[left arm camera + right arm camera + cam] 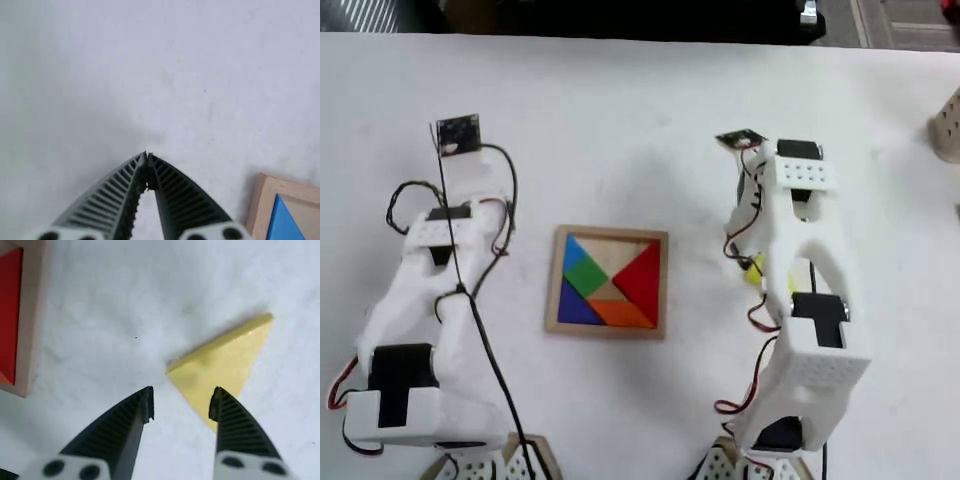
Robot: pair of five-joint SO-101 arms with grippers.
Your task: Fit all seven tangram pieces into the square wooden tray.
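The square wooden tray (607, 324) lies flat in the middle of the white table (620, 120), between the two arms. Coloured pieces sit in it: a blue triangle (577, 250) at the far left corner, a green piece (583, 275) just under it, a dark blue piece (573, 310) at the near left corner, an orange piece (623, 313) along the near edge and a red triangle (642, 275) on the right side. A pale patch (615, 255) at the top of the tray is wood-coloured, and I cannot tell whether it is a piece or bare floor. A yellow triangular piece (754, 270) lies flat on the table outside the tray, to its right, partly under the right arm (800, 250). In the right wrist view the right gripper (181, 402) hangs over this yellow piece with its jaws spread wide, one tip over the triangle's edge and the other over bare table, nothing held; the tray's rim and the red triangle sit off to one side. The left gripper (146, 161) is closed tip to tip on nothing, over bare table near the tray's corner, on the left arm (440, 240).
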